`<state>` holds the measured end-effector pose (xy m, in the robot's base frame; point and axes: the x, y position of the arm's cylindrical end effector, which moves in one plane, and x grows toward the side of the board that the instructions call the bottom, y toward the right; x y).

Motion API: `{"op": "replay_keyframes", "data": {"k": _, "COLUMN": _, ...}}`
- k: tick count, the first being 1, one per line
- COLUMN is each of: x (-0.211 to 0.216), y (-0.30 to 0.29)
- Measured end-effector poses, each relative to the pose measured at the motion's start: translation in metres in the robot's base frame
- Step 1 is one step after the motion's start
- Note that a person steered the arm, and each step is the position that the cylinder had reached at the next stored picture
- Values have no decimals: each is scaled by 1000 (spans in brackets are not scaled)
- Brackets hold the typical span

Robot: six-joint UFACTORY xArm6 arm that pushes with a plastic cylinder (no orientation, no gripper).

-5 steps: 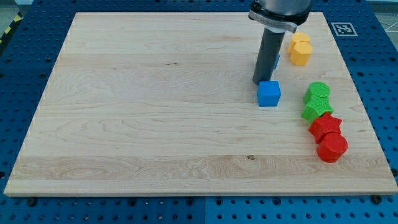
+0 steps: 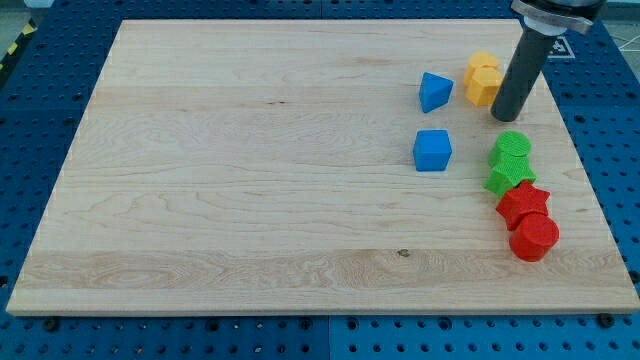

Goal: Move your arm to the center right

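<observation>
My dark rod comes down from the view's top right, and my tip (image 2: 505, 117) rests on the wooden board (image 2: 250, 170) just right of the yellow blocks (image 2: 482, 80) and just above the green cylinder (image 2: 512, 146). A green star-like block (image 2: 508, 177) lies below that cylinder. A red star block (image 2: 524, 203) and a red cylinder (image 2: 533, 237) sit lower on the right side. A blue cube (image 2: 432, 150) lies left of the green blocks. A blue triangular block (image 2: 434, 91) lies left of the yellow blocks.
The board's right edge (image 2: 585, 170) runs close to the green and red blocks. A blue perforated table (image 2: 30, 120) surrounds the board. A black-and-white marker tag (image 2: 560, 48) sits at the top right corner.
My tip has moved to the view's right, from just above the blue cube to beside the yellow blocks. The blue triangular block, hidden before, now shows. No block has moved.
</observation>
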<state>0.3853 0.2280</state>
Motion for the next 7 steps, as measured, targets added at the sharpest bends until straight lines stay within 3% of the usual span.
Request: {"op": "replay_keyframes", "data": {"k": 7, "x": 0, "y": 52}}
